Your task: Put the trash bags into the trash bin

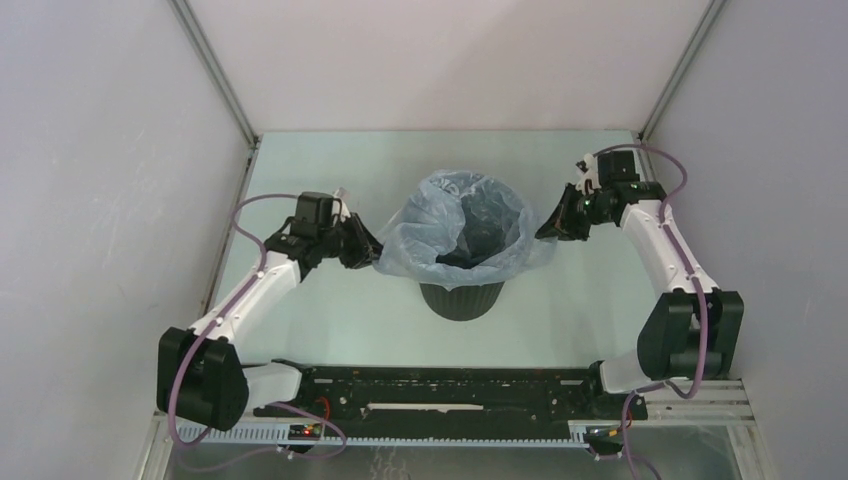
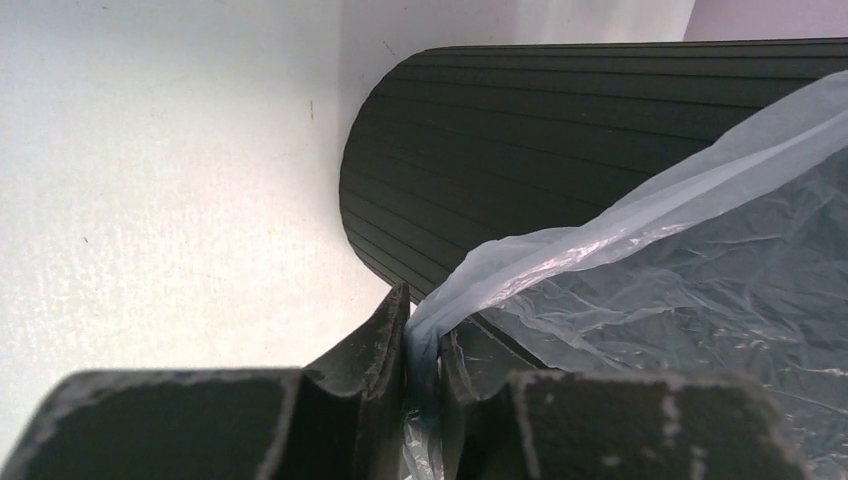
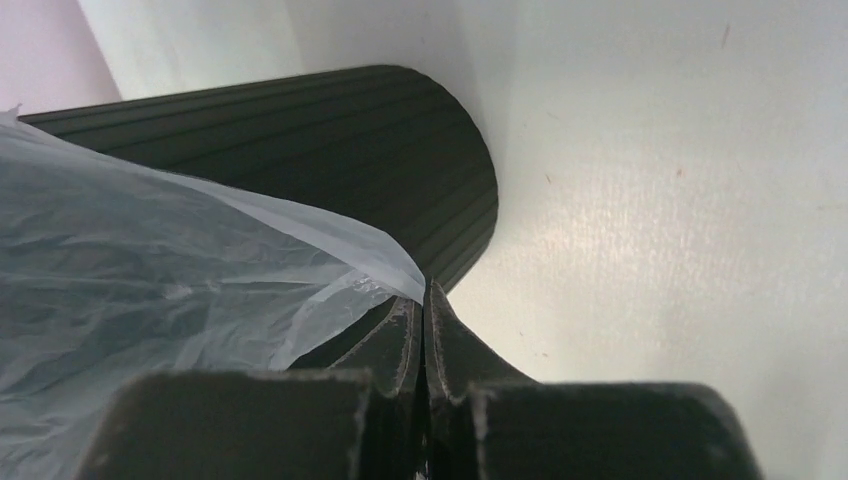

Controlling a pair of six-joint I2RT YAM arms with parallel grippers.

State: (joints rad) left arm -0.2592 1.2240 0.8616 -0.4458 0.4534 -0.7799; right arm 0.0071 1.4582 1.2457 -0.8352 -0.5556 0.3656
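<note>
1. Two claws work opposite sides. The left gripper (image 2: 425,330) is clamped on the left edge of the thin, translucent pale blue plastic film trash bag (image 1: 415,240), with a strand of film caught between its fingers.
2. The right gripper (image 3: 422,300) has its jaws pressed together on the bag's right corner, seemingly pinching only the tip.
3. Gripping from both sides spreads the mouth wide over the black, round, ribbed plastic trash bin (image 1: 462,300), likely to cuff the rim.
4. The bag hangs inside the bin, its edge draped outside.

Table (image 1: 330,330): pale greenish top, centre.
Walls (image 1: 90,150): white panels at 9, 12, 3 o'clock.
Posts (image 1: 214,68): metal, 11 and 1 o'clock.
Rail (image 1: 450,385): black, 6 o'clock.
</note>
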